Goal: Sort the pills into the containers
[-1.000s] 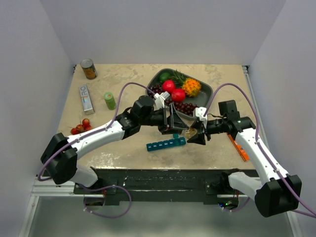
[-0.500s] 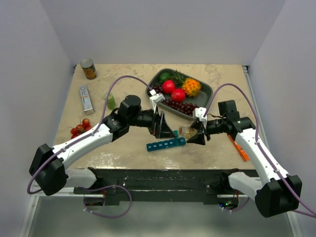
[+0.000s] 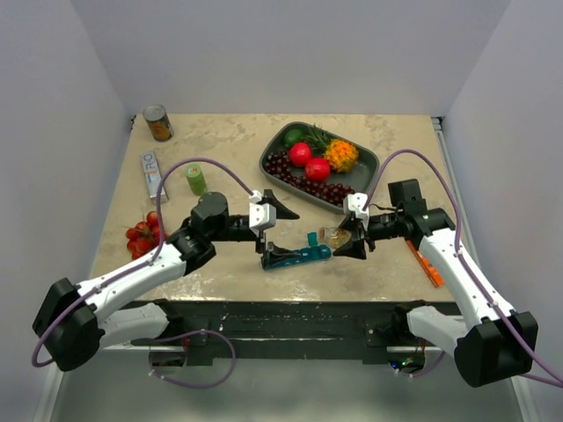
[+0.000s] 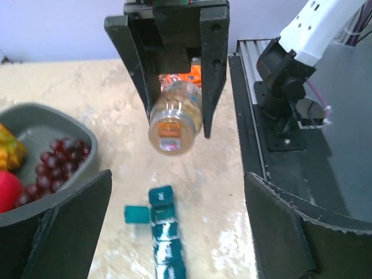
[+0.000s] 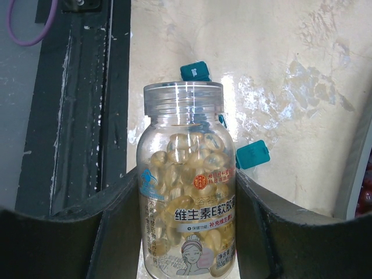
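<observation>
Plastics against a stone-look top

We see a clear, glossy plastic bottle [image 5: 187,174] with a printed paper-like label, holding shiny translucent yellow pills [image 5: 174,150]. Below the bottle are smooth teal plastic containers [image 4: 165,231] on a mottled, faintly glossy beige table [image 4: 87,81]. Beside it sits a matt grey tray [image 4: 46,122].

two arms: the left arm [image 3: 149,264] and the right arm [image 3: 453,255]. one pill bottle [image 5: 189,186], its pills [image 5: 174,151] too many and too heaped to count. one organiser [image 3: 303,256]; one lid [image 5: 195,71] on it stands open, and the number of compartments cannot be counted. one tray [image 3: 365,163], and in it two red fruits [image 3: 301,153], one orange spiky fruit [image 3: 341,156], one green fruit [image 3: 294,137] and one heap of dark cherries [image 3: 321,189], too crowded to number. on the table, one can [image 3: 158,123], one green bottle [image 3: 195,179], one white box [image 3: 155,174], one orange box [image 3: 426,264], and one red bunch [image 3: 141,230] too small to count.
</observation>
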Controlling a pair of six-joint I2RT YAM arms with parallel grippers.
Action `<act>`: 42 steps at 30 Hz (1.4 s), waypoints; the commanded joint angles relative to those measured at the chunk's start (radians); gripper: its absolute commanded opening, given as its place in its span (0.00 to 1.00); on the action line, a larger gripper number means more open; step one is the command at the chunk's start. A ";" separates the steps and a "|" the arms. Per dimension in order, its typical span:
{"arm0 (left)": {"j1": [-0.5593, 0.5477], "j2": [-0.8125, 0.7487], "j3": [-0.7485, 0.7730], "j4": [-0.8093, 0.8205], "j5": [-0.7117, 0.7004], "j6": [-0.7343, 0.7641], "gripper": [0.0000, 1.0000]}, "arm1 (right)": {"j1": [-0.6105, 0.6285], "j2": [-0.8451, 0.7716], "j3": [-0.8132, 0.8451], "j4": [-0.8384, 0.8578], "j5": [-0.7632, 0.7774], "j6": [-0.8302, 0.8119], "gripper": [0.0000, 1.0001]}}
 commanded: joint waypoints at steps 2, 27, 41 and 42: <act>-0.071 0.132 0.097 0.165 -0.014 0.231 0.99 | 0.006 0.004 0.002 -0.010 -0.051 -0.031 0.09; -0.153 0.280 0.242 -0.081 -0.107 0.312 0.66 | 0.011 0.004 0.002 -0.004 -0.051 -0.026 0.08; -0.098 0.286 0.326 -0.131 -0.122 -0.338 0.00 | 0.011 -0.001 -0.010 0.059 -0.007 0.049 0.08; -0.093 0.295 0.341 -0.166 -0.128 -0.384 0.00 | 0.011 -0.002 -0.011 0.064 -0.005 0.055 0.08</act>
